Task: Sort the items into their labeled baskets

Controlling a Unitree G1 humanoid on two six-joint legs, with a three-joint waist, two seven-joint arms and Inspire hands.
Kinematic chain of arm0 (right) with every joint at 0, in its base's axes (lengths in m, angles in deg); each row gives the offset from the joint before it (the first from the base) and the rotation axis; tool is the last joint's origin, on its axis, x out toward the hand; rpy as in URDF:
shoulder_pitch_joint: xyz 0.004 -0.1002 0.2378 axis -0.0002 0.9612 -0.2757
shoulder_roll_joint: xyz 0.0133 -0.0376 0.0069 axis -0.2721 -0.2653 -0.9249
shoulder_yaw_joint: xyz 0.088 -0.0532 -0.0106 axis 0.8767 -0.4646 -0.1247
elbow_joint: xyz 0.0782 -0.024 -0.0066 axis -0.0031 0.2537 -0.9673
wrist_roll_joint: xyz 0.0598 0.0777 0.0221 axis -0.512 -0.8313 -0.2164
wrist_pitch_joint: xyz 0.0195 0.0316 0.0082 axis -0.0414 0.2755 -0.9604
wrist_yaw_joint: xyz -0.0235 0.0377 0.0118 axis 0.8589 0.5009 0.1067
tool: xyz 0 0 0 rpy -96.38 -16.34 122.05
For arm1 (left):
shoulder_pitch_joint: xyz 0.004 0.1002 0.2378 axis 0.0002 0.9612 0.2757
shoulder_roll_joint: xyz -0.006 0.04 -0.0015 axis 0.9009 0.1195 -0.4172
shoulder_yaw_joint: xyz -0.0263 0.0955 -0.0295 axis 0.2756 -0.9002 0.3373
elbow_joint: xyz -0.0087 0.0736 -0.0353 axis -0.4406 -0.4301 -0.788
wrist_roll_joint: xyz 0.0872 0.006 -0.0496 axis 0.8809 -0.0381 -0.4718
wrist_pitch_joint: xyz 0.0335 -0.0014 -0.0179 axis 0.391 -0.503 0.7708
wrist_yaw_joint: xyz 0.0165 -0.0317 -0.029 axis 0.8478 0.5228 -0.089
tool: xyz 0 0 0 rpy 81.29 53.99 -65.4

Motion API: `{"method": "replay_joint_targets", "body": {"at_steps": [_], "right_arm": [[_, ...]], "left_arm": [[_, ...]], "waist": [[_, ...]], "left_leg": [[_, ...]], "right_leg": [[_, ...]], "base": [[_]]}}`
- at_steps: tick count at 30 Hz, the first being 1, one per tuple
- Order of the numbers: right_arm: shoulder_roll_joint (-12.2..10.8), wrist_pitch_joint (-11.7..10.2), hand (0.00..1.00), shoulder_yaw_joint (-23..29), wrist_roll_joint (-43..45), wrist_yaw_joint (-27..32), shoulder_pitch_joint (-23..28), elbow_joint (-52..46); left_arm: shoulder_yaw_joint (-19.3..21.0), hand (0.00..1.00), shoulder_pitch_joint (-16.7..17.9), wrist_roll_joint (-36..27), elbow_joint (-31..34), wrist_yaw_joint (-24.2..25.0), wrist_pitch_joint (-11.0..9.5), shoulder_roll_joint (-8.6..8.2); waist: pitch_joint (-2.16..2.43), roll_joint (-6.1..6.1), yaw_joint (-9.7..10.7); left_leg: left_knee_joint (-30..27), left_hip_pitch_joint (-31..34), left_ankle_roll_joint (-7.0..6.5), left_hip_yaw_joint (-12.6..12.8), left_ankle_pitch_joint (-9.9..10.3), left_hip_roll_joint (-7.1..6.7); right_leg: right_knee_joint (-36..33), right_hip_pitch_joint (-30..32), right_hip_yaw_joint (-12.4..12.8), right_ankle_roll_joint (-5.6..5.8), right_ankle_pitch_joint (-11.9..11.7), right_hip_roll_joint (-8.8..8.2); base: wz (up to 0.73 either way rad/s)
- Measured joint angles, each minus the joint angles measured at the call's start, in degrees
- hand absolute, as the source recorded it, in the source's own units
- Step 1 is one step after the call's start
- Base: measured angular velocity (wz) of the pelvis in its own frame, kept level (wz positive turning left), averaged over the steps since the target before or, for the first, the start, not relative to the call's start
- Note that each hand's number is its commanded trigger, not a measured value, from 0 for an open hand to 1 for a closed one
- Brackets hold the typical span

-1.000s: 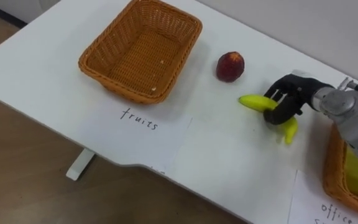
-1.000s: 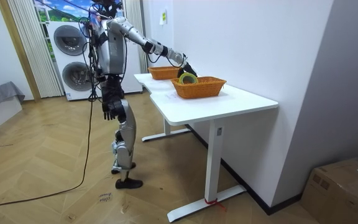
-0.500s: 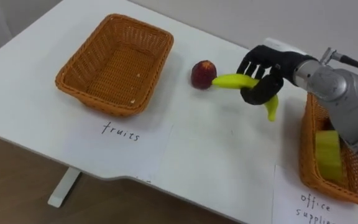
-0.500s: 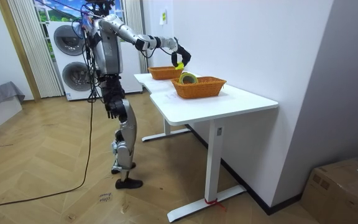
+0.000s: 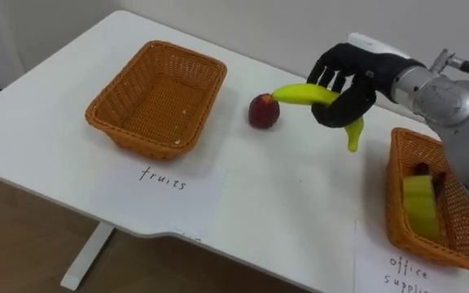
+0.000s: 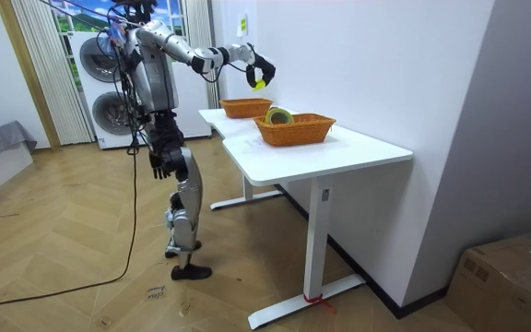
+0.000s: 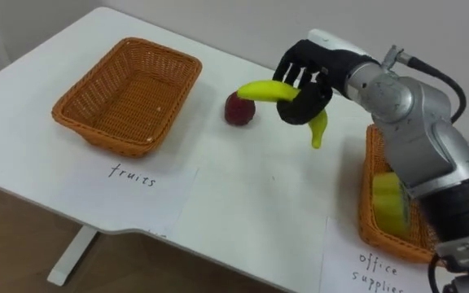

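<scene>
Banana [image 5: 298, 94] clasped crosswise within curled fingers of the right hand [image 5: 353, 73]

Eye views: stereo pair on head, close, looking steeply down over near edge of worktop [image 5: 283, 203] toward wall. Both share same stretch: fruit basket [image 5: 137, 137] toward left end, supplies basket [image 5: 395, 203] cut by right border. Right eye sits slightly rightward. Room view: standing camera, well off beyond worktop's right end, looking along its length at whole robot. All three share both baskets, right hand [image 5: 344, 81] clasping banana [image 5: 304, 95].
</scene>
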State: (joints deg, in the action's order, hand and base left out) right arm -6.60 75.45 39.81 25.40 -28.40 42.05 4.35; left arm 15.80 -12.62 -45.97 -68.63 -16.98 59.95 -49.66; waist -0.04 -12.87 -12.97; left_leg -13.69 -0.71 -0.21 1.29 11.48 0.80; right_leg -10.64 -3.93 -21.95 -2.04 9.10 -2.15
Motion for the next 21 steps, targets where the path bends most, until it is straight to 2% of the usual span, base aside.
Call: {"method": "replay_joint_targets", "body": {"at_steps": [3,8,18,21], "right_arm": [[0.00,-0.14,1.00,-0.06,-0.03,0.01,0.00,-2.77],[-0.03,-0.28,1.00,-0.37,-0.15,0.04,-0.02,-4.93],[-0.04,-0.15,1.00,-0.68,-0.59,0.32,-0.17,-5.58],[-0.27,-0.16,1.00,-0.71,-0.54,0.74,-0.23,-5.61]], "left_arm": [[0.00,0.00,-0.17,-0.02,-0.02,0.29,-0.11,0.02],[-0.01,0.00,-0.26,-0.07,-0.35,0.31,-0.57,0.04],[-0.06,0.00,0.36,-0.06,-1.25,1.02,-0.45,-0.31],[-0.08,0.00,0.82,-0.07,-0.94,1.50,-0.47,-0.32]], "waist": [[-0.01,-0.61,-0.24],[-0.48,-0.01,-1.85],[-0.52,0.05,-3.52],[-0.53,0.02,-4.60]], "left_leg": [[-0.04,0.00,-0.05,-0.12,0.03,-0.03],[1.19,-1.78,-0.21,-0.32,0.14,-0.11],[2.35,-2.59,-0.26,-2.02,0.12,-0.42],[3.04,-2.94,-0.26,-2.32,0.13,-0.44]], "right_leg": [[0.12,-0.12,-0.03,0.07,0.05,0.07],[0.01,-1.23,0.08,0.45,0.26,0.20],[0.16,-1.82,-0.08,0.84,0.51,0.23],[0.16,-2.12,-0.07,1.07,0.64,0.24]], "base": [[0.03],[0.01],[0.07],[0.07]]}}
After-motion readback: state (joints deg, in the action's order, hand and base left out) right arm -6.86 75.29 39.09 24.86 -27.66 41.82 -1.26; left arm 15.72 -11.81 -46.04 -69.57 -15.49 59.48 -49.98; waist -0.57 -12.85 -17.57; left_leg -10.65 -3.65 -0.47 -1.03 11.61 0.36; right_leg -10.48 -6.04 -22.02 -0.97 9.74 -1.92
